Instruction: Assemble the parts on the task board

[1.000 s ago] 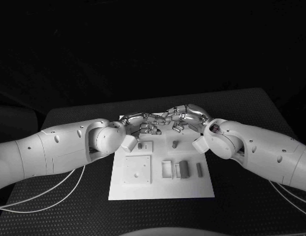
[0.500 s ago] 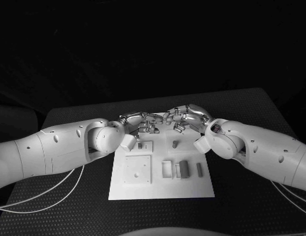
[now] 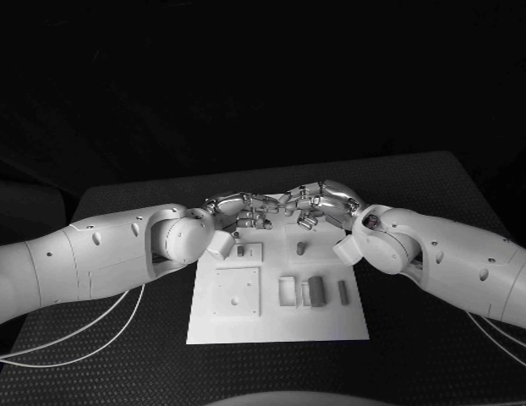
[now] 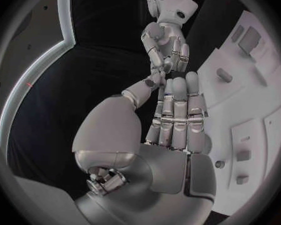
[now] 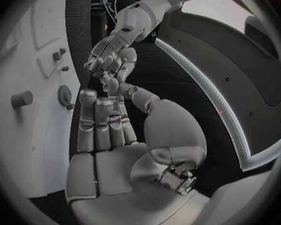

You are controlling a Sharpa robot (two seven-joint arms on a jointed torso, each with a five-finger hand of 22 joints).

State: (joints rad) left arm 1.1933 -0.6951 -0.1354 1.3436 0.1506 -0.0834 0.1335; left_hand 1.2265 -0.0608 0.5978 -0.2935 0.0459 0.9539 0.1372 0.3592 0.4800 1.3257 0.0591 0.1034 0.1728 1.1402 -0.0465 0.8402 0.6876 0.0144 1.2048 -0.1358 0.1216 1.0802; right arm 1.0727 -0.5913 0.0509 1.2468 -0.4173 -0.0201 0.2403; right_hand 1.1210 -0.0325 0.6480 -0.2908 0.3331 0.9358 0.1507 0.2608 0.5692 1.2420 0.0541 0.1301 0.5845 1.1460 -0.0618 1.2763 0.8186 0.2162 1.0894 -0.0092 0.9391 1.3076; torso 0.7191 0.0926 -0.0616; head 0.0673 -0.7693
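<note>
1. A black bench [image 3: 117, 338] carries the white task board [image 3: 276, 326]; two thin white cables [image 3: 80, 334] trail across the bench under the left arm.
2. Small grey parts [image 3: 315, 290] lie in a row near the board's middle, nearer the robot than both hands.
3. The left hand [image 3: 241, 210] and right hand [image 3: 318, 203] meet fingertip to fingertip over the board's far edge.
4. Whether either hand holds something cannot be told.

You've got a black textured table [image 3: 409, 338] with rounded far corners; everything behind it is dark. Thin pale cables [image 3: 80, 334] trail over its near left side.
</note>
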